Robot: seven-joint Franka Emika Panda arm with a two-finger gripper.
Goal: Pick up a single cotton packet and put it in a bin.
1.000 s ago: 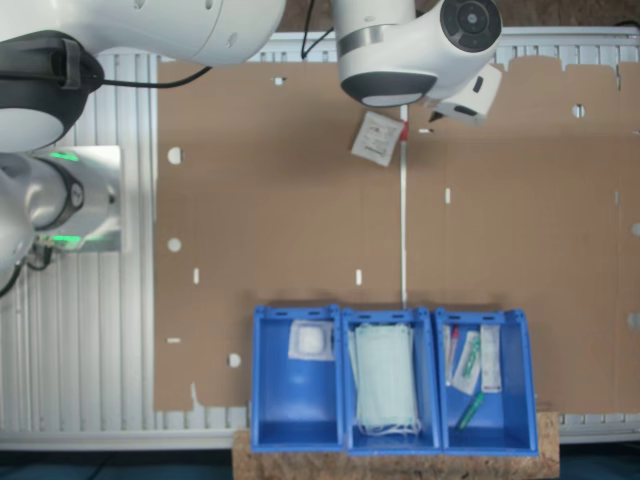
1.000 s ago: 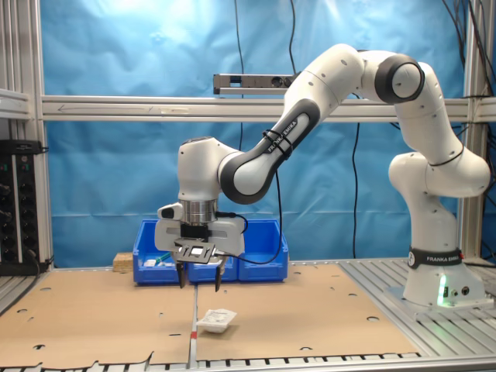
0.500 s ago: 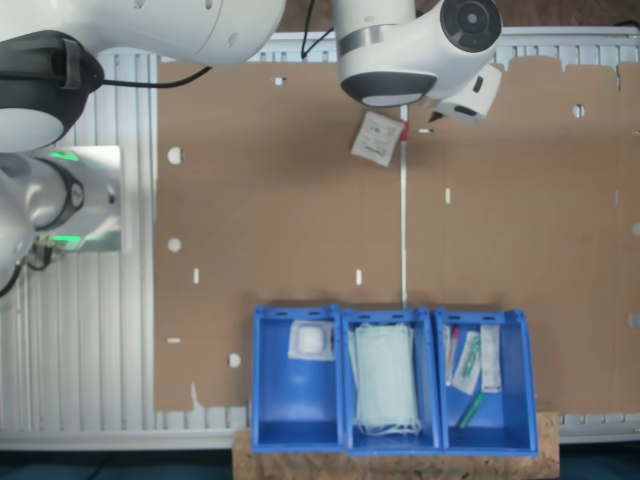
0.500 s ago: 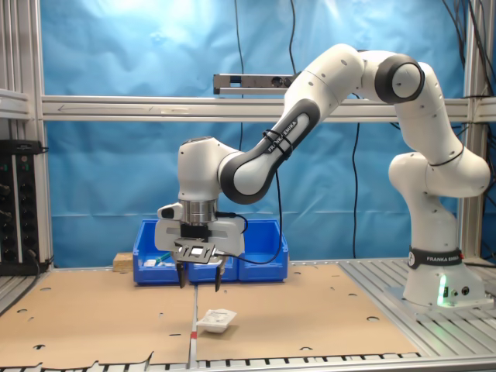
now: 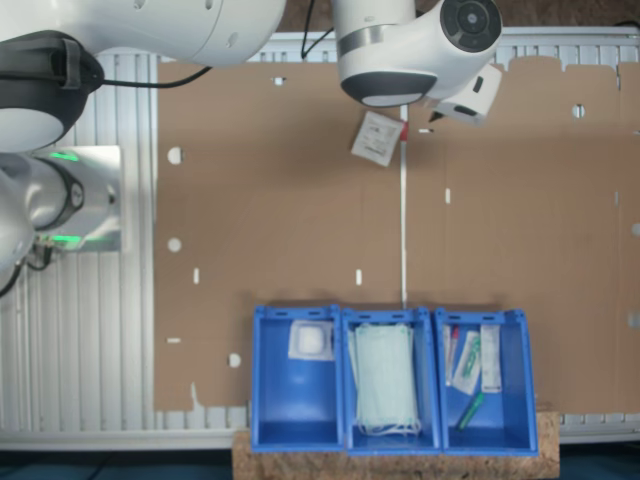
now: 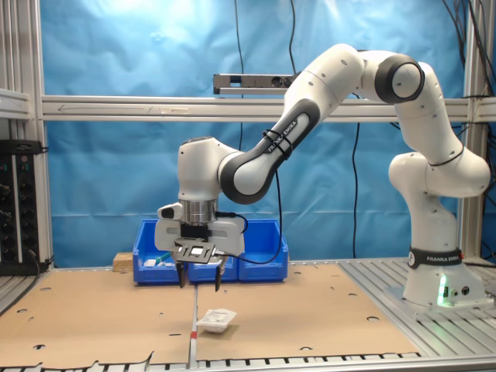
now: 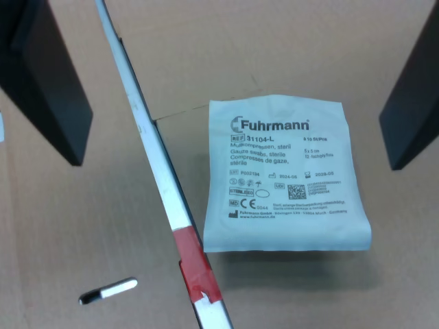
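White, the cotton packet (image 7: 287, 175) lies flat on the cardboard-covered bench (image 6: 310, 318), directly under the hand (image 6: 198, 285), which hangs above it with fingers (image 7: 44, 75) spread wide on either side, holding nothing.

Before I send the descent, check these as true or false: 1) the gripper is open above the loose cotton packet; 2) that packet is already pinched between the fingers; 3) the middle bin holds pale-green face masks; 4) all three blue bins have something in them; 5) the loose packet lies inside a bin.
1) True. The gripper hangs open above the cotton packet, fingers spread to either side of it.
2) False. The packet lies flat on the cardboard sheet, untouched.
3) True. The face masks fill the middle bin.
4) True. One end bin holds a small white packet, the other end bin holds long narrow packets.
5) False. It lies on the cardboard beside a white strip, well away from the bins.
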